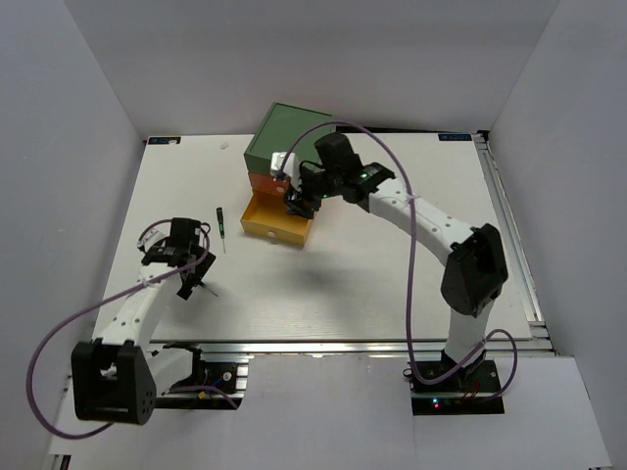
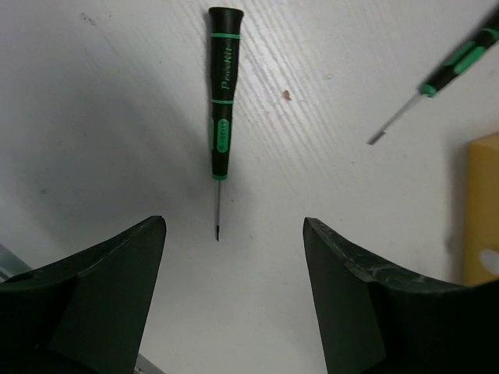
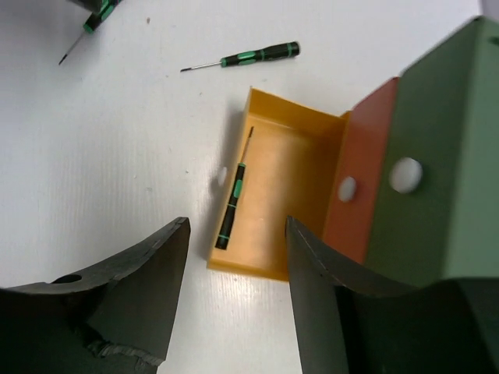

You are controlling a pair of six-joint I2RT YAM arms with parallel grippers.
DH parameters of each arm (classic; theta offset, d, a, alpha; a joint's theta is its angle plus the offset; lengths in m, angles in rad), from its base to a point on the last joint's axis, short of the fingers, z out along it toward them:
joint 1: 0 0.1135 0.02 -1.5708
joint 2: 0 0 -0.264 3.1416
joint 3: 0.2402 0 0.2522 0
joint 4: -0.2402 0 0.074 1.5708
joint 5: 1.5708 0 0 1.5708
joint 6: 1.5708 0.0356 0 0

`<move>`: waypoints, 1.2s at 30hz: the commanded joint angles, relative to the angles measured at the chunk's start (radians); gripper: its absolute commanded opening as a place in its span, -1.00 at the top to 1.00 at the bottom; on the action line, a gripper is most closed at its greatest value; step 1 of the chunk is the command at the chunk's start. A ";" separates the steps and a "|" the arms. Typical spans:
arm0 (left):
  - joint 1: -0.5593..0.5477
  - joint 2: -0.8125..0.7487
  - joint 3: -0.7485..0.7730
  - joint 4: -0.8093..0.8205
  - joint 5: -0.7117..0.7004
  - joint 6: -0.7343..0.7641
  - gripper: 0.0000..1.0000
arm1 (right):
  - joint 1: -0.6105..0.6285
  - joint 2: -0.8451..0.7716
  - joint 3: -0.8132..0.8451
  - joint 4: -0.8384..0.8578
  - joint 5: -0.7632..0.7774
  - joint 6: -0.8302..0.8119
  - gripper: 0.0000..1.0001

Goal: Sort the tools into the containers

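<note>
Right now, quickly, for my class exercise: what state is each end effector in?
Left end effector: open, holding nothing.
Right end effector: open, holding nothing.

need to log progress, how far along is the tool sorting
Done: one black screwdriver lies in the open yellow drawer. In hand: nothing; the left fingers stand open by a second screwdriver. Left: that one and a third screwdriver on the table.

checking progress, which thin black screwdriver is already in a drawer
The screwdriver lying inside the pulled-out yellow drawer. The other two lie loose on the table, outside any drawer.
</note>
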State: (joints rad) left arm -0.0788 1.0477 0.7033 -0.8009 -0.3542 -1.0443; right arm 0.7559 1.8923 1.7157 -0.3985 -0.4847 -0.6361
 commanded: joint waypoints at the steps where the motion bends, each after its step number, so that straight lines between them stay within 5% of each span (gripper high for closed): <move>1: 0.008 0.086 0.045 -0.017 -0.057 -0.005 -0.63 | -0.050 -0.091 -0.030 -0.025 -0.084 -0.011 -0.18; 14: 0.076 0.317 0.044 0.167 0.017 0.124 -0.55 | -0.243 -0.234 -0.165 -0.023 -0.126 0.003 -0.19; 26: 0.113 0.451 0.067 0.207 0.057 0.153 0.15 | -0.346 -0.321 -0.291 -0.020 -0.140 0.000 -0.18; 36: 0.116 0.367 0.045 0.207 0.106 0.168 0.82 | -0.451 -0.389 -0.373 -0.008 -0.164 0.016 -0.19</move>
State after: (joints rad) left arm 0.0284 1.4685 0.7635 -0.6117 -0.2790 -0.8818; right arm 0.3347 1.5455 1.3602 -0.4221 -0.6144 -0.6346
